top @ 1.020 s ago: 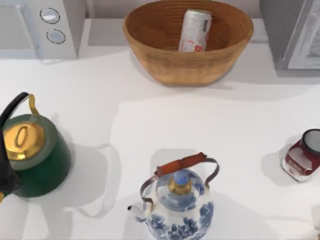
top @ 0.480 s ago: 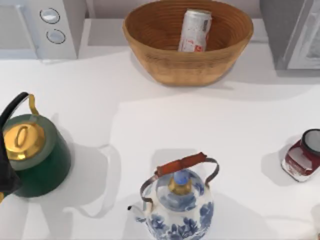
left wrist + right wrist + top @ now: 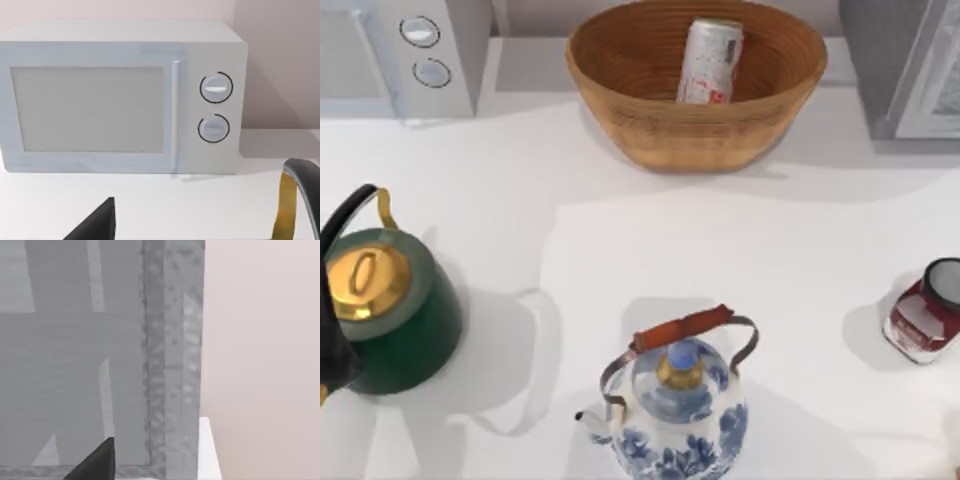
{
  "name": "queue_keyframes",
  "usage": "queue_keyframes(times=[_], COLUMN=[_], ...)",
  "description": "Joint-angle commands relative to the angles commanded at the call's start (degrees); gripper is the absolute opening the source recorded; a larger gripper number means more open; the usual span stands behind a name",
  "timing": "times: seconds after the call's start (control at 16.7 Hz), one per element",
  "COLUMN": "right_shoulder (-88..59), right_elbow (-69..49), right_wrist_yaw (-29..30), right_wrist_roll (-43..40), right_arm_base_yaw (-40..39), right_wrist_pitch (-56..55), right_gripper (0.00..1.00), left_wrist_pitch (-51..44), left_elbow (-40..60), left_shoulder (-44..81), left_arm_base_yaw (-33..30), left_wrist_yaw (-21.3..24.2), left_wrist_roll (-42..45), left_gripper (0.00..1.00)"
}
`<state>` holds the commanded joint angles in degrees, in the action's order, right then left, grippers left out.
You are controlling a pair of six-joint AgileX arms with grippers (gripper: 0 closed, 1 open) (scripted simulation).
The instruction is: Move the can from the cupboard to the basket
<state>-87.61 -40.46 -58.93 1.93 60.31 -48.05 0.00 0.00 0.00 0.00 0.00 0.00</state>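
Where the basket sits at the upper centre of the top view, the can lies inside it, leaning against the far inner wall with its red-marked end lowest. The cupboard occupies the upper right corner, its pale door partly in frame, and the right wrist view faces its grey wall. A white microwave with two round knobs stands at the upper left and also appears in the left wrist view. On the bench, a green kettle sits at the left edge, a blue-and-white kettle at the lower centre, and a dark red jar at the right edge. Each wrist view shows a dark pincer tip; neither pincer's state can be told.
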Motion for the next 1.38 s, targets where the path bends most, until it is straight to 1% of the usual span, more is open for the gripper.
queue_keyframes(times=[0.54, 0.72, 0.84, 0.96, 1.38], right_shoulder=[6.1, 8.5, 9.8, 10.6, 10.6], right_elbow=[-40.2, -50.9, -55.9, -58.9, -59.6], right_wrist_yaw=[-1.1, -0.8, -0.6, -0.4, 0.3], right_wrist_roll=[0.1, 0.1, 0.0, 0.0, 0.0], right_arm_base_yaw=[0.1, -0.2, -0.4, -0.6, -1.0], right_wrist_pitch=[48.2, 60.6, 66.0, 69.0, 69.6], right_gripper=[1.0, 1.0, 1.0, 1.0, 1.0], left_wrist_pitch=[0.0, 0.0, 0.0, 0.0, 0.0], left_elbow=[0.0, 0.0, 0.0, 0.0, 0.0], left_shoulder=[0.0, 0.0, 0.0, 0.0, 0.0], left_arm_base_yaw=[0.0, 0.0, 0.0, 0.0, 0.0], left_wrist_yaw=[0.0, 0.0, 0.0, 0.0, 0.0], left_wrist_roll=[0.0, 0.0, 0.0, 0.0, 0.0], left_gripper=[1.0, 1.0, 1.0, 1.0, 1.0])
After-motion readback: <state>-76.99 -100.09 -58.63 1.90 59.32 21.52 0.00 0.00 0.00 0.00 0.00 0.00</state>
